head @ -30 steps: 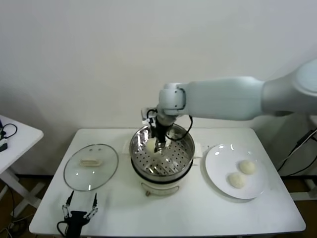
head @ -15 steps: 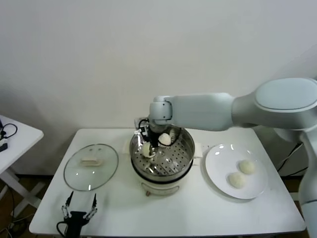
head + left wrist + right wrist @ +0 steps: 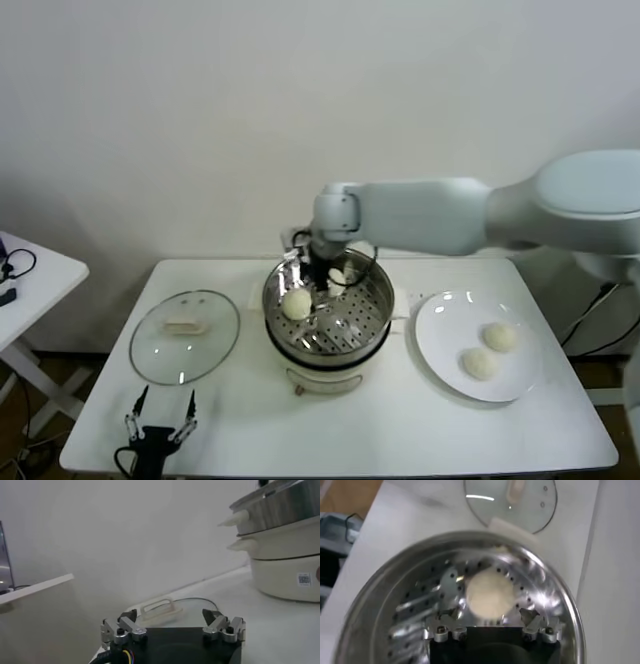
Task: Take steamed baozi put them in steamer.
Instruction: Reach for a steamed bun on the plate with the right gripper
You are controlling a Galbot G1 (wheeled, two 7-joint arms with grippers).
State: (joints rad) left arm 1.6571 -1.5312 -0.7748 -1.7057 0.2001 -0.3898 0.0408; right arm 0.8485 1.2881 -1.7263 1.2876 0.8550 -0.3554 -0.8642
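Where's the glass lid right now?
In the head view the glass lid lies flat on the table, on the robot's left of the steamer, just beyond the parked left end effector.

A plain white wall backs the white table, with a smaller white side table at left.

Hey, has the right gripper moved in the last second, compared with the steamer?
Yes. The right gripper has drawn back toward the far rim of the steamer, leaving a baozi lying free on the perforated floor by the left wall.
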